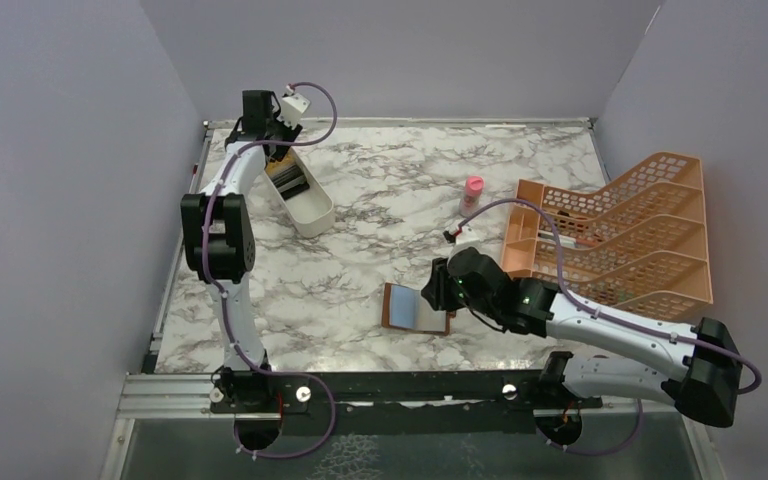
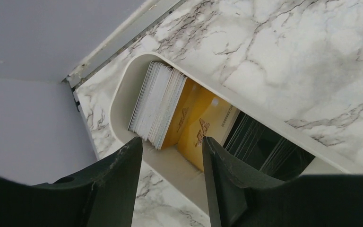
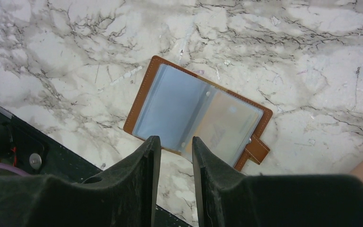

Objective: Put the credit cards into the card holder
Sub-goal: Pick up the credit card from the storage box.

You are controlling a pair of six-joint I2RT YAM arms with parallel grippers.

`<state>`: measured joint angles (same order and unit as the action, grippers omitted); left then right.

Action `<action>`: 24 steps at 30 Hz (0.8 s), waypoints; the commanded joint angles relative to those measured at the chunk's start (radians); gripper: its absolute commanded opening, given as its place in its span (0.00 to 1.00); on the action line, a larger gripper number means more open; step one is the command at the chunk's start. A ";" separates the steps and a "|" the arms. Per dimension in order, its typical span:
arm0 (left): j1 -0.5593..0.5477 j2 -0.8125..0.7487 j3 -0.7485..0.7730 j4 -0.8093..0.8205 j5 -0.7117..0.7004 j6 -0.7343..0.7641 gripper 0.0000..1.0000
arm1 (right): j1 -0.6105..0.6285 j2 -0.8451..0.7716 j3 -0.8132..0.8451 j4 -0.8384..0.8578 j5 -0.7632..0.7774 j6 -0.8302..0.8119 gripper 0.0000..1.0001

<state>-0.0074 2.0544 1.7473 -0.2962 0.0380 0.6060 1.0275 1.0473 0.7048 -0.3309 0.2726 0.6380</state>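
From the top camera I see the left gripper [image 1: 280, 125] hanging over the far end of the tray [image 1: 317, 215]. The left arm is thus much the nearer one to the cards [image 1: 288, 178] standing inside. The holder [image 1: 415, 307] lies open well to the right of the tray and nearer to me, with the right gripper [image 1: 438, 290] at its right edge. In the left wrist camera the jaws stand wide apart with nothing between them. The cards [image 2: 201, 125] are straight ahead, past the fingertips: pale ones, then yellow, then dark, packed on edge in a row along the tray's long axis. The tray walls are close, so I judge there is little room for a finger. In the right wrist camera the jaws are only a little apart and grip nothing. The holder [image 3: 194, 113] lies flat just ahead, blue-grey inside up, its long axis slanting, with bare marble around.
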 commanded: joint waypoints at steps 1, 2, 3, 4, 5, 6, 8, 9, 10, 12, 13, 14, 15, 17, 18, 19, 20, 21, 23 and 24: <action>0.007 0.108 0.124 -0.025 0.056 0.088 0.53 | -0.001 0.046 0.051 -0.017 0.047 -0.033 0.35; 0.007 0.137 0.142 -0.026 0.045 0.101 0.53 | -0.001 0.059 0.057 -0.014 0.050 -0.035 0.35; 0.007 0.168 0.163 -0.025 0.030 0.110 0.53 | -0.001 0.070 0.063 -0.010 0.050 -0.036 0.35; 0.007 0.202 0.190 -0.026 0.010 0.118 0.53 | -0.001 0.085 0.068 -0.007 0.051 -0.037 0.35; 0.007 0.229 0.213 -0.026 -0.004 0.124 0.53 | -0.001 0.098 0.074 -0.004 0.050 -0.037 0.35; 0.007 0.253 0.233 -0.025 -0.009 0.132 0.53 | -0.001 0.112 0.082 -0.004 0.049 -0.036 0.35; 0.007 0.290 0.261 -0.018 -0.021 0.144 0.54 | -0.001 0.139 0.096 -0.004 0.044 -0.035 0.34; 0.007 0.306 0.274 -0.015 -0.032 0.148 0.54 | -0.002 0.152 0.104 -0.005 0.044 -0.035 0.34; 0.007 0.319 0.282 -0.012 -0.043 0.153 0.54 | -0.001 0.164 0.111 -0.008 0.049 -0.035 0.34; 0.007 0.339 0.289 -0.002 -0.062 0.164 0.54 | -0.002 0.183 0.121 -0.011 0.055 -0.035 0.34; 0.007 0.346 0.285 0.005 -0.066 0.171 0.55 | -0.002 0.190 0.126 -0.012 0.057 -0.033 0.34; 0.007 0.348 0.278 0.016 -0.075 0.180 0.55 | -0.001 0.197 0.127 -0.012 0.060 -0.032 0.34; 0.007 0.352 0.271 0.029 -0.088 0.185 0.55 | -0.002 0.203 0.129 -0.011 0.061 -0.032 0.34; 0.007 0.360 0.262 0.054 -0.102 0.200 0.56 | -0.002 0.211 0.133 -0.010 0.064 -0.031 0.34; 0.007 0.365 0.256 0.061 -0.103 0.210 0.56 | -0.002 0.214 0.134 -0.012 0.064 -0.029 0.34; 0.007 0.369 0.254 0.068 -0.106 0.218 0.56 | -0.001 0.216 0.136 -0.012 0.066 -0.028 0.34; 0.007 0.372 0.254 0.070 -0.108 0.223 0.56 | -0.002 0.218 0.138 -0.013 0.068 -0.026 0.34; 0.007 0.375 0.252 0.069 -0.105 0.226 0.55 | -0.001 0.219 0.138 -0.014 0.069 -0.025 0.34; 0.007 0.371 0.240 0.077 -0.096 0.233 0.52 | -0.002 0.223 0.138 -0.014 0.074 -0.024 0.34; 0.007 0.370 0.239 0.079 -0.096 0.239 0.51 | -0.002 0.225 0.138 -0.016 0.076 -0.024 0.34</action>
<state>0.0055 2.3959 2.0014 -0.2722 -0.0483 0.8009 1.0275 1.2591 0.8143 -0.3401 0.3050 0.6155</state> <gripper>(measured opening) 0.535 0.340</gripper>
